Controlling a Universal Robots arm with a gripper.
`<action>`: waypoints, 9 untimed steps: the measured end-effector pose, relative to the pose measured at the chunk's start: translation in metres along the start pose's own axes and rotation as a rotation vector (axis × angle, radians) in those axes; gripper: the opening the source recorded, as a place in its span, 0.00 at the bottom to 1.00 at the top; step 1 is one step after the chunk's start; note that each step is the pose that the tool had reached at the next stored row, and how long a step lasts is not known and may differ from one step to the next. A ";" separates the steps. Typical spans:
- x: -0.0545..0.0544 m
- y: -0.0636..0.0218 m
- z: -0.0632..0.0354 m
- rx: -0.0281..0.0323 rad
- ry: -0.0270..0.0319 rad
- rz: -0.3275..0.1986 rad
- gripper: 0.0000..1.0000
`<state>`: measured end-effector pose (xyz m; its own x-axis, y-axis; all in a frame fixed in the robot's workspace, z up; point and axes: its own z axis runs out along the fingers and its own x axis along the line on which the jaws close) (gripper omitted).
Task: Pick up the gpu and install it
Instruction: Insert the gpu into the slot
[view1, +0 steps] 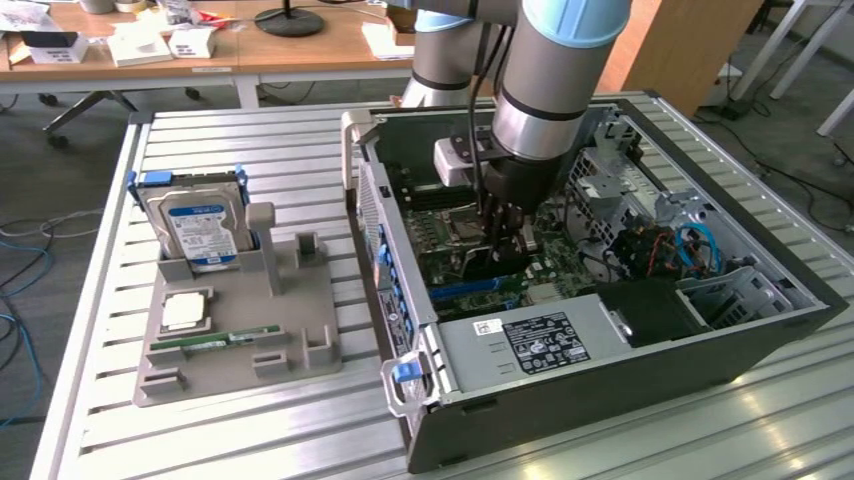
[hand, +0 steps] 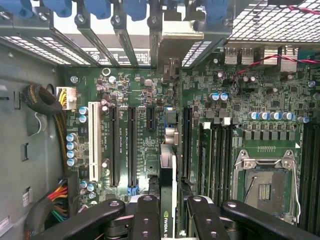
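Black-fingered tool (hand: 170, 212) pinching the thin black gpu card (hand: 167, 170) edge-on over the green motherboard (hand: 150, 85) inside the open computer case (view1: 641, 400); judged best kept upright, parallel to the long black slots (hand: 132, 145).

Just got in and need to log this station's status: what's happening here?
A robot arm reaches down into the open computer case. Its jaws are closed on the gpu, held edge-on over the motherboard among the expansion slots; whether it is seated cannot be told. Beside the case, a hard drive and RAM stick sit in a grey holder.
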<state>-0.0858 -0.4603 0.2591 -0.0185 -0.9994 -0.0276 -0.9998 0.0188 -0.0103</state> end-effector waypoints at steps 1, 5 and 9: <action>0.000 0.0004 0.0001 0.0002 -0.0002 0.000 0.26; 0.000 0.0015 0.0002 0.0002 -0.0003 0.000 0.26; 0.001 0.0017 0.0003 0.0001 -0.0002 0.000 0.26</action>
<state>-0.0875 -0.4614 0.2588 -0.0184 -0.9994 -0.0279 -0.9998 0.0187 -0.0104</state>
